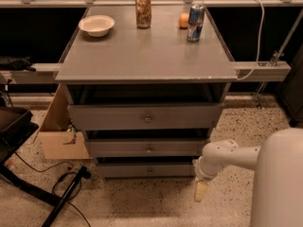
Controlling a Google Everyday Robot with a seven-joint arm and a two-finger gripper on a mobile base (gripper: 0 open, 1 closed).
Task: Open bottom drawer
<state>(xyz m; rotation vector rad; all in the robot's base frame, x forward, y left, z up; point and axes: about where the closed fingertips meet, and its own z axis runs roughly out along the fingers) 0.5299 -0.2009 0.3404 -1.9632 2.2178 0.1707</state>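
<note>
The bottom drawer (128, 170) is the lowest of three grey drawers under the grey table top, with a small round knob (149, 171) at its middle. Its front is flush with the two drawers above. My gripper (200, 191) hangs low over the floor just right of the bottom drawer's right end, pointing down, on the end of my white arm (227, 157). It is to the right of the knob and apart from it.
On the table top (147, 51) stand a white bowl (96, 25), a brown can (143, 4), an orange (184, 20) and a blue can (195, 16). A cardboard box (59, 136) sits left of the drawers. Cables and a black stand (61, 200) lie on the floor at the left.
</note>
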